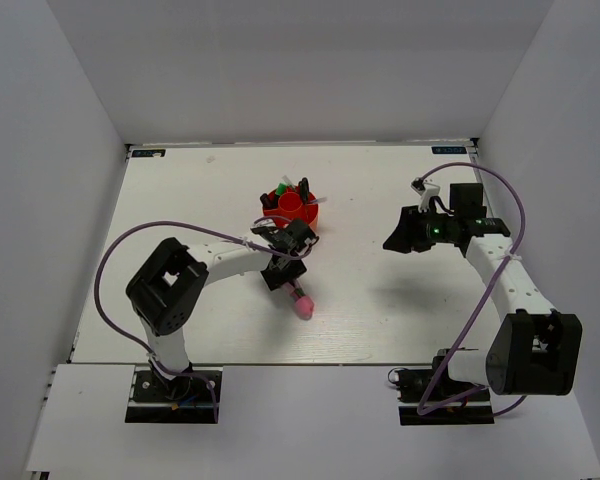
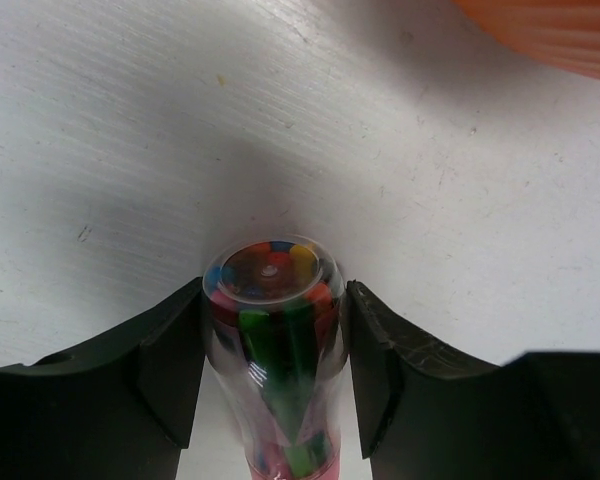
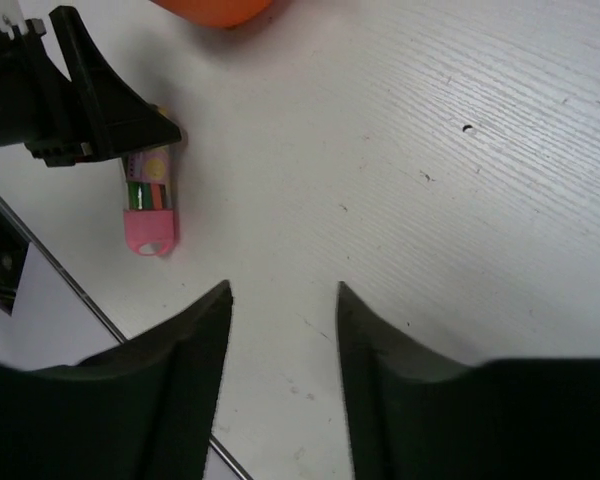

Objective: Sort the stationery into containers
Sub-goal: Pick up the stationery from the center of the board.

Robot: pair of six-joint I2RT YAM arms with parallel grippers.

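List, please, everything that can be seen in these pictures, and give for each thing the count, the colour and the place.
table: one, white, under everything.
organiser: one, orange-red, round, middle of the table toward the far side; it holds several items, and not all can be told apart.
green marker: one, green, standing in the organiser, far left part.
scissors: one pair, black handles, standing in the organiser, far side.
tube of many-coloured sticks: one, clear with a pink end, just near of the organiser, clamped in the left gripper.
cables: two, purple, one along each arm.
left gripper: one, black, shut on the tube of sticks.
right gripper: one, black, open, empty, right of the organiser.
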